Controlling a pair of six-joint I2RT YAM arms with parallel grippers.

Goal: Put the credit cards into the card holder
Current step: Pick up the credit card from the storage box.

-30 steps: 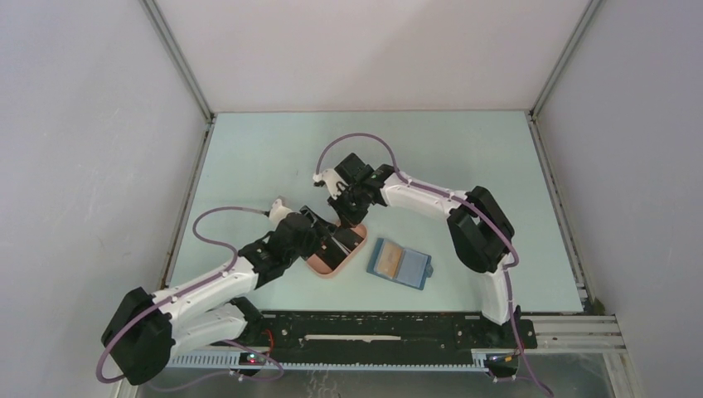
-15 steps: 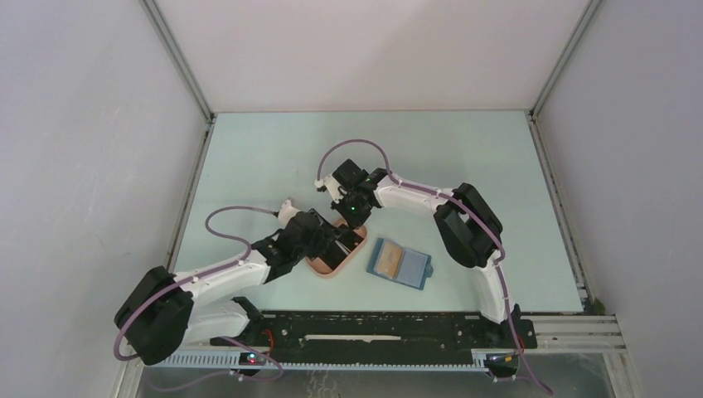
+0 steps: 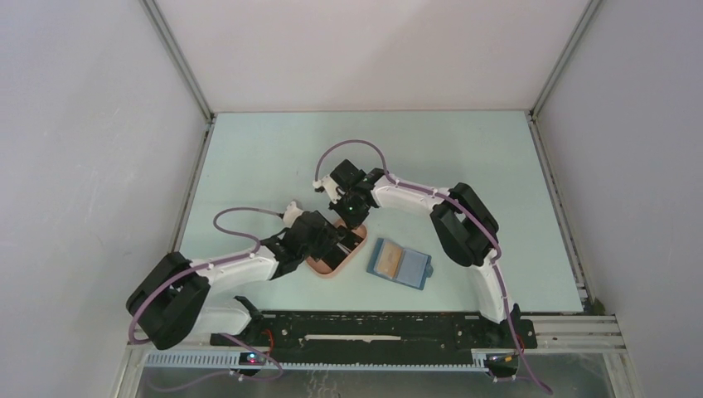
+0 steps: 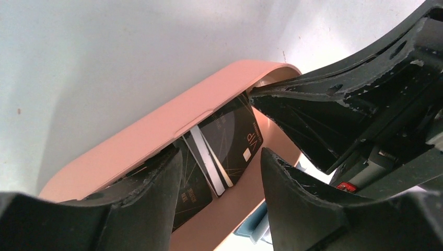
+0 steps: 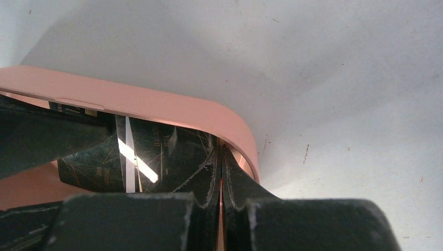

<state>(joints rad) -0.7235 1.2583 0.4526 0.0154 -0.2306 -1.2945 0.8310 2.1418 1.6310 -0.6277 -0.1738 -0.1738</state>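
Several black credit cards (image 4: 230, 141) lie overlapped in a pink oval tray (image 4: 156, 125). My left gripper (image 4: 219, 154) is open, its two fingers reaching down into the tray on either side of the cards, holding nothing. My right gripper (image 5: 220, 149) is shut, its tips inside the tray's far rounded end (image 5: 235, 125), right beside the cards (image 5: 156, 151). In the top view both grippers, left (image 3: 332, 242) and right (image 3: 355, 220), meet over the tray (image 3: 330, 271). The blue card holder (image 3: 399, 263) lies open just right of the tray, with a tan card in one pocket.
A corner of the card holder (image 4: 256, 230) shows past the tray's rim in the left wrist view. The right gripper's body (image 4: 334, 104) crowds the space above the tray. White walls enclose the pale table (image 3: 464, 157).
The left arm has moved down into the tray and its jaws have narrowed somewhat. The right gripper has stayed shut at the tray's far end, shifting only slightly.
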